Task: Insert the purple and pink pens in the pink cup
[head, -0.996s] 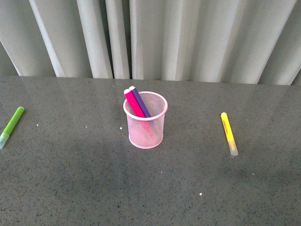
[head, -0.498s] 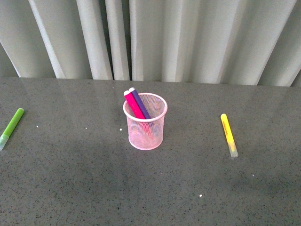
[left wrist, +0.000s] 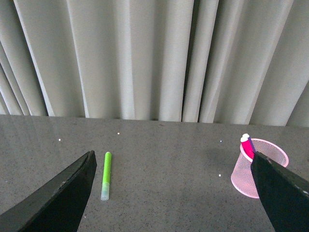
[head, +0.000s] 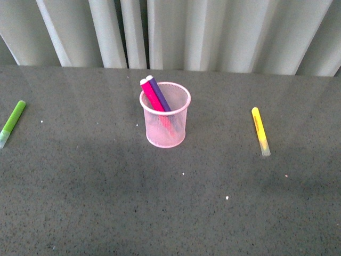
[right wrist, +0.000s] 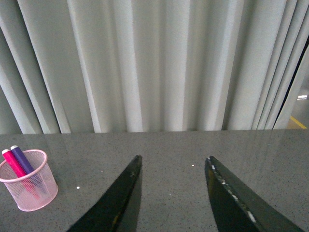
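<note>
The pink cup (head: 165,114) stands upright in the middle of the grey table. The pink pen (head: 153,97) and the purple pen (head: 159,95) lean inside it, tips above the far-left rim. The cup (left wrist: 244,173) and the pink pen (left wrist: 247,147) show in the left wrist view, partly behind a finger. The cup (right wrist: 28,187), pink pen (right wrist: 13,164) and purple pen (right wrist: 23,161) show in the right wrist view. My left gripper (left wrist: 174,162) is open and empty. My right gripper (right wrist: 174,158) is open and empty. Neither arm shows in the front view.
A lime-green marker (head: 12,123) lies at the table's left edge; it also shows in the left wrist view (left wrist: 105,174). A yellow marker (head: 260,130) lies to the right of the cup. White curtains (head: 213,32) hang behind the table's far edge.
The whole scene has shifted upward in the front view, as the camera tilted. The cup, pens and markers keep their places relative to each other.
</note>
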